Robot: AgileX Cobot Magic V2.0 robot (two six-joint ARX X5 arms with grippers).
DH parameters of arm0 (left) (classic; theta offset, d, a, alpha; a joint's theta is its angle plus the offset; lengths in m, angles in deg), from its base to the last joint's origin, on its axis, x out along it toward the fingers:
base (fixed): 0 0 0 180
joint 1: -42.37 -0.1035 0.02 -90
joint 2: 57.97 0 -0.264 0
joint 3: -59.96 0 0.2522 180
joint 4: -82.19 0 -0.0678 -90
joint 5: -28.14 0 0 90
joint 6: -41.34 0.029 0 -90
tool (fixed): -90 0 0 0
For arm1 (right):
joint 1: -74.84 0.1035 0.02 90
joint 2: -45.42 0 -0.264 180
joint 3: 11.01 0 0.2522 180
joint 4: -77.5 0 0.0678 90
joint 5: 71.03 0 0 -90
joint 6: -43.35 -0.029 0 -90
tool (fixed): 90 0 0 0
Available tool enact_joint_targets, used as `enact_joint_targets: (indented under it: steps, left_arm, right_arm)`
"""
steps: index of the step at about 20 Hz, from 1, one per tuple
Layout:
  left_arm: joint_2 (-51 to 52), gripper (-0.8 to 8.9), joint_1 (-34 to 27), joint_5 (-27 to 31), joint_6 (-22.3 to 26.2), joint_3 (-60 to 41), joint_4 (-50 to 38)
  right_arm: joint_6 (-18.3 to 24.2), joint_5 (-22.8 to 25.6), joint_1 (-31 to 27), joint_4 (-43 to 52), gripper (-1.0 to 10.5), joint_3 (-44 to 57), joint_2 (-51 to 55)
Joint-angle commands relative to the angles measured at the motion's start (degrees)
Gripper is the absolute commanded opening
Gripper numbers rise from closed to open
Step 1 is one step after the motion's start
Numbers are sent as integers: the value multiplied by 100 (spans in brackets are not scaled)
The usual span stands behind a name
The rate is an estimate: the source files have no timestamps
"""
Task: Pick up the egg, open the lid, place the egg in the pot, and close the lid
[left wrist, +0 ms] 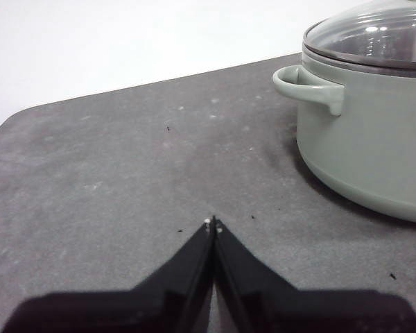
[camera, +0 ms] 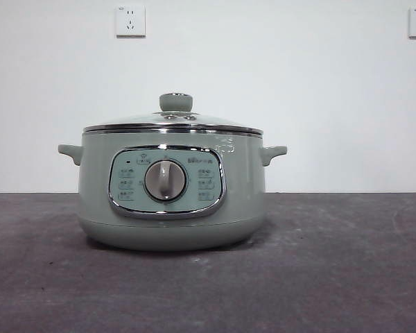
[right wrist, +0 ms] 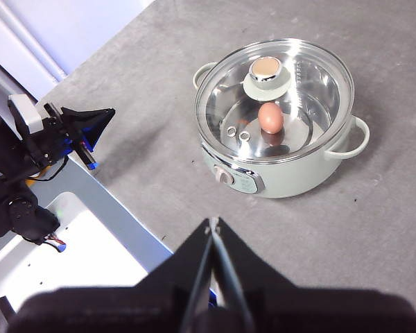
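Behind the dark grey desk (camera: pixel 347 277) I see a plain white wall with two white wall sockets (camera: pixel 130 20). At the middle of the desk stands the large round sage-green electric pot (camera: pixel 172 187), with its chrome-framed control panel and central dial (camera: pixel 166 180) facing the front camera. The domed glass lid with chrome rim and green knob (camera: pixel 175 118) sits closed on the pot. Through the glass, my right wrist camera shows the small reddish-brown oval egg (right wrist: pixel 270 117) lying on the steel floor inside the pot, under the lid.

My left gripper (left wrist: pixel 213 223) has its two black jaws pressed together with nothing between them; it is near the desk surface, beside the pot on the side of one handle (left wrist: pixel 308 87), apart from it. My right gripper (right wrist: pixel 213 223) also has its jaws closed and empty, and it is high above the desk, well apart from the pot. Neither gripper appears in the front view.
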Motion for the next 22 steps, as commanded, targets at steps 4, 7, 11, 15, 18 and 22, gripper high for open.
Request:
enact_joint_targets:
  steps: [4,7,11,15,18,22]
  left_arm:
    - [17,-3,-13,2,-44,-83,-4]
    - [17,-3,-13,0,-44,-83,-4]
    - [17,-3,-13,0,-44,-83,-4]
    - [17,-3,-13,-2,-44,-83,-7]
    - [17,-3,-13,2,-44,-83,-4]
    - [17,-3,-13,2,-44,-83,-7]
  right_arm:
    - [-52,15,9,-105,1,11,13]
    - [-52,15,9,-105,1,11,13]
    - [-52,15,9,-105,1,11,13]
    - [254,225,-138,-83,1,13,111]
    - [643,466,-984,374,1,129,531]
    - [1060,-612,-2468,1550,1,1292,1569]
